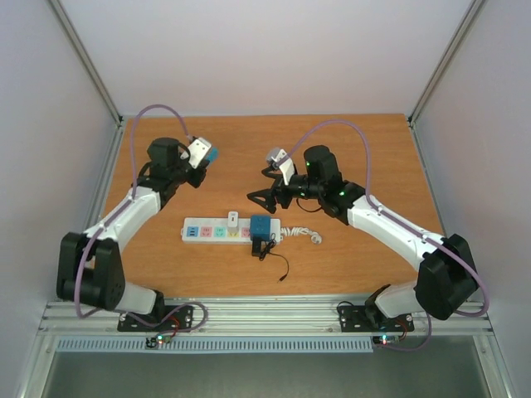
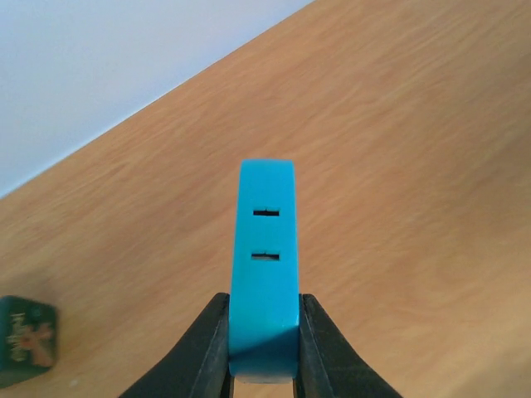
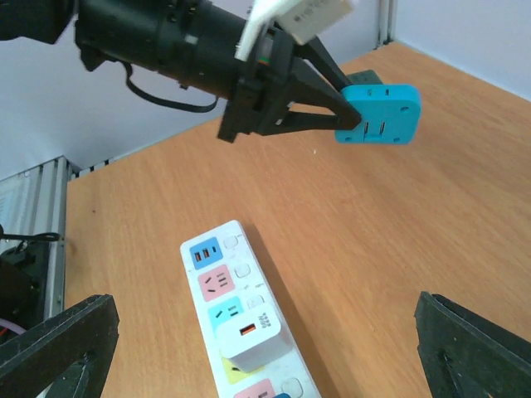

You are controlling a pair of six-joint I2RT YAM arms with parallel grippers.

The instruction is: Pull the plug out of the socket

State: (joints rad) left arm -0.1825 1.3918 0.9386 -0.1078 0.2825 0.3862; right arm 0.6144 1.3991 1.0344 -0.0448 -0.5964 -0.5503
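Gripping a blue plug (image 2: 264,249), left fingers (image 2: 207,352) hover.

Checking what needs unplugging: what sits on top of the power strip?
A white charger mid-strip and a blue plug near the corded end of the power strip. The outlets beneath them are covered.

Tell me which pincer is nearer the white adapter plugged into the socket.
Right. The right pincer hovers open high above the table, behind and to the right of the white adapter; the left pincer, gripping a blue plug, sits farther back-left.
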